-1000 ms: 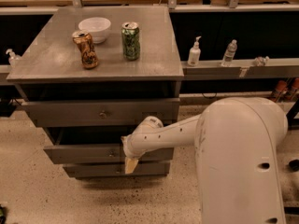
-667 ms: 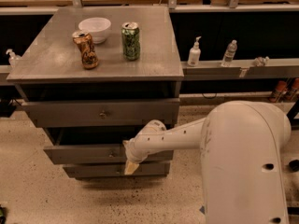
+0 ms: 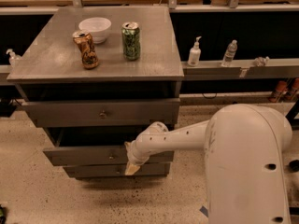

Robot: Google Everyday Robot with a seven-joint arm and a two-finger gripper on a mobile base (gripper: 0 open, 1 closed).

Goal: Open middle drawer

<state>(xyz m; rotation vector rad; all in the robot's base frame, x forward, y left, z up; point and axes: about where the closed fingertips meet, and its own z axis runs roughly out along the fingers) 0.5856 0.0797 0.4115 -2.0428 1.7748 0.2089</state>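
Since a second ago my base (image 3: 247, 167) had edged a little toward the right of the view, and the arm (image 3: 182, 139) went with it. The drawer fronts sat about where they had been.

Cabinet (image 3: 56, 64) – grey, three fronts stacked under a flat top. The top drawer (image 3: 140, 112) was the widest. The middle drawer (image 3: 79, 156) lay below it under a dark gap, apparently already drawn out a short way. The bottom drawer (image 3: 93, 171) was slimmer and set further back.

The gripper (image 3: 131, 168) hung nose-down against the right half of the middle drawer's front, its tip overlapping the bottom front. I could not tell how far open it was, or whether it had hold of anything.

Key relation: the knob (image 3: 111, 157) lay just beside the gripper, toward the view's left and slightly higher. The panel's long axis ran side to side, so I judged the pull had to come straight out toward my base, square to that axis.

Containers:
- Middle drawer – interior hidden in shadow.
- White bowl (image 3: 95, 22) at the back of the top, nothing visible in it.
- Green can (image 3: 131, 41) and brown can (image 3: 87, 51), both upright and apart.
- Two small bottles (image 3: 194, 52) stood on the ledge well to the right.
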